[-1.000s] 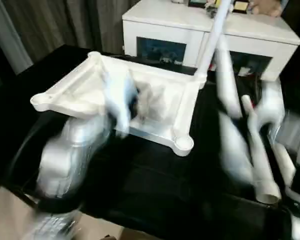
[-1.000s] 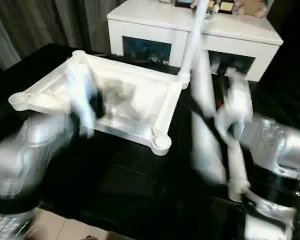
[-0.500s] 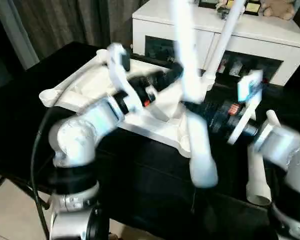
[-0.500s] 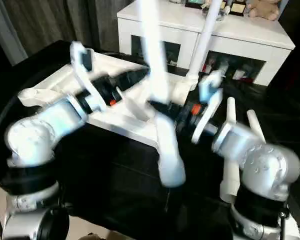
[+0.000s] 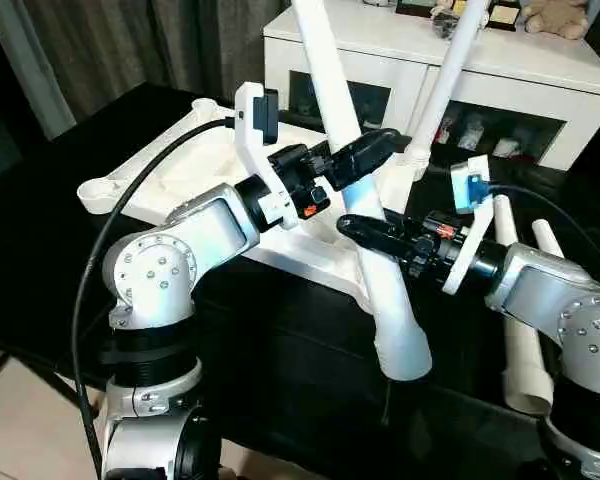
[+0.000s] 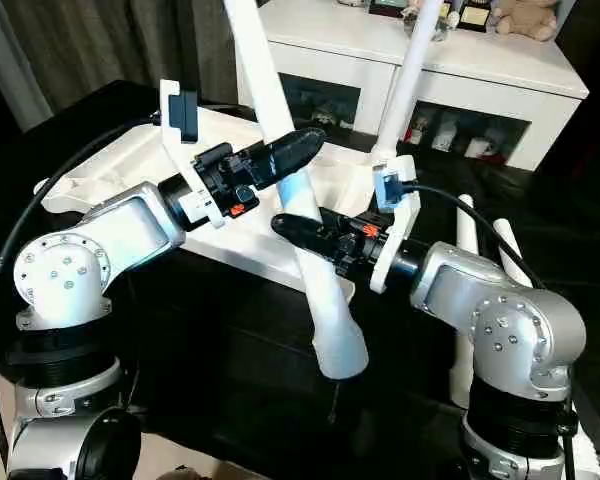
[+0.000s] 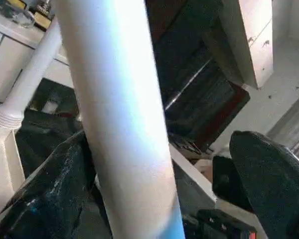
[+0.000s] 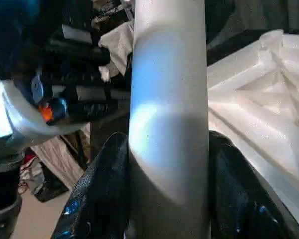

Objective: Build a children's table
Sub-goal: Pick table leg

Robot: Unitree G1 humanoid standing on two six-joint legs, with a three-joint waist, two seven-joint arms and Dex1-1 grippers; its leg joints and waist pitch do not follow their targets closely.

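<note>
A white leg (image 5: pixel 365 215) slants up over the black worktop (image 5: pixel 280 380), its open lower end nearest the robot. The right gripper (image 6: pixel 305 232) has its jaws clamped on this leg's middle. Just above, the left gripper (image 5: pixel 365 158) has its jaws spread wide about the same leg, one finger (image 7: pixel 45 184) against it. Behind lies the upturned table top (image 5: pixel 195 165), one leg (image 5: pixel 450 75) standing in its far corner socket. Spare legs (image 5: pixel 520 330) lie at the right.

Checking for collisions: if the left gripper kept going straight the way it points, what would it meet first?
Probably the raised table leg: the open left gripper already has it between its fingers. Depth is hard to judge.
</note>
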